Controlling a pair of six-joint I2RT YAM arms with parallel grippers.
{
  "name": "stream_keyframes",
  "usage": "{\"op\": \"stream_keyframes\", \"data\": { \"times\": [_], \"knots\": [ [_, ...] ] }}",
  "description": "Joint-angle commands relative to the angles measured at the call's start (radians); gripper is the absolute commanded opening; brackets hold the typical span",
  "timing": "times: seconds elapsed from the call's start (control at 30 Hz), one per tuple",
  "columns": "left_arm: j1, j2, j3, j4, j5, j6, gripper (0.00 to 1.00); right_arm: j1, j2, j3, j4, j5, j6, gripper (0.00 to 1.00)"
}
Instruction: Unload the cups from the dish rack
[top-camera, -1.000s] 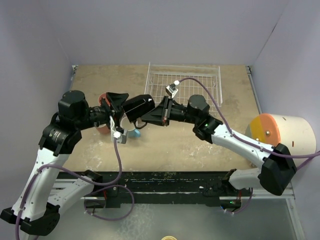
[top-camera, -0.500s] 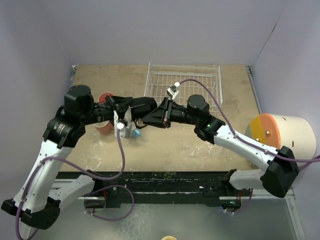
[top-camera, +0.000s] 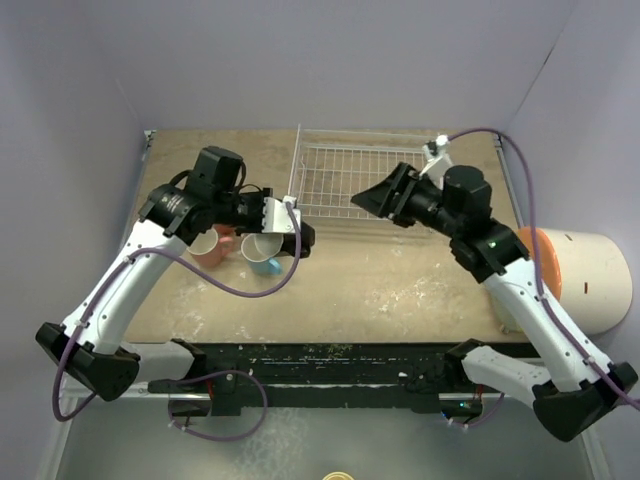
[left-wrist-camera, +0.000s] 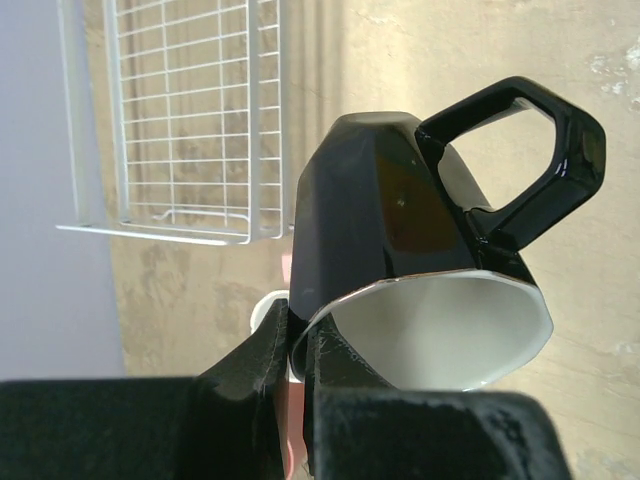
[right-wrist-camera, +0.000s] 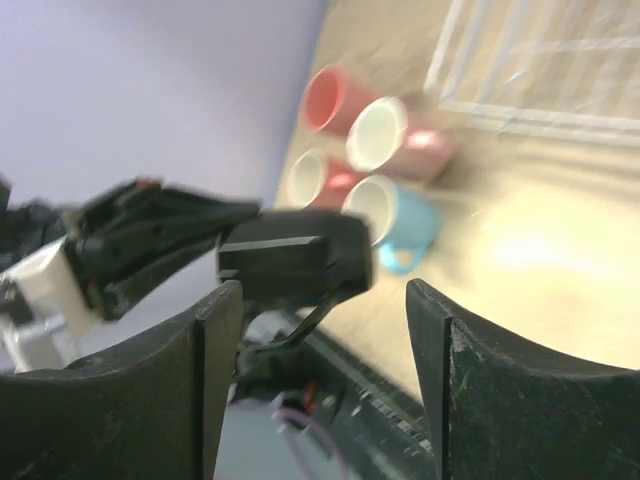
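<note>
Black glazed ceramic fills my left wrist view. The black cup (left-wrist-camera: 390, 210) is pinched by its rim in the left gripper (left-wrist-camera: 300, 345), with one finger (left-wrist-camera: 255, 365) on the outer wall and the other inside against the pale lining. The jaws are closed tight on that wall. The cup lies tilted out ahead of the fingertips, its mouth turned back toward the camera. Its handle (left-wrist-camera: 530, 150) sticks out on the right of the tool. Its base is clear of the table (top-camera: 400, 290).

The dish rack (left-wrist-camera: 180, 110) lies ahead of that gripper and off to its left, apart from the cup. From above, the tool sits just off one of the rack's near corners.

My right gripper (right-wrist-camera: 325, 290) has its fingers (right-wrist-camera: 215, 380) spread wide with nothing between them. From above it hangs at the rack's near rim, and its wrist view shows the wire grid ahead and to the right.

Straight ahead of the right fingertips I see the black cup held by the left gripper. Beyond that, four more cups are bunched together on the table. The light blue cup (right-wrist-camera: 400, 215) is the closest to that gripper, with three pink cups (right-wrist-camera: 330, 97) just past it. All four stand upright.

Behind the right arm, a big white cylinder with an orange end (top-camera: 590, 270) sits off the table's edge.
</note>
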Motion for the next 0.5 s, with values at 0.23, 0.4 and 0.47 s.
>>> {"op": "stream_keyframes", "data": {
  "times": [0.23,0.4,0.47],
  "knots": [
    [-0.269,0.154,0.086,-0.046,-0.213,-0.089,0.0,-0.114,0.029,0.169,-0.35,0.401,-0.312,0.72],
    [-0.334,0.311,0.114,-0.117,-0.312,-0.078,0.0,-0.126,0.05,0.199,-0.372,0.452,-0.327,0.73],
    [-0.344,0.379,0.141,-0.154,-0.339,-0.084,0.0,-0.127,0.048,0.202,-0.376,0.453,-0.325,0.73]
  ]
}}
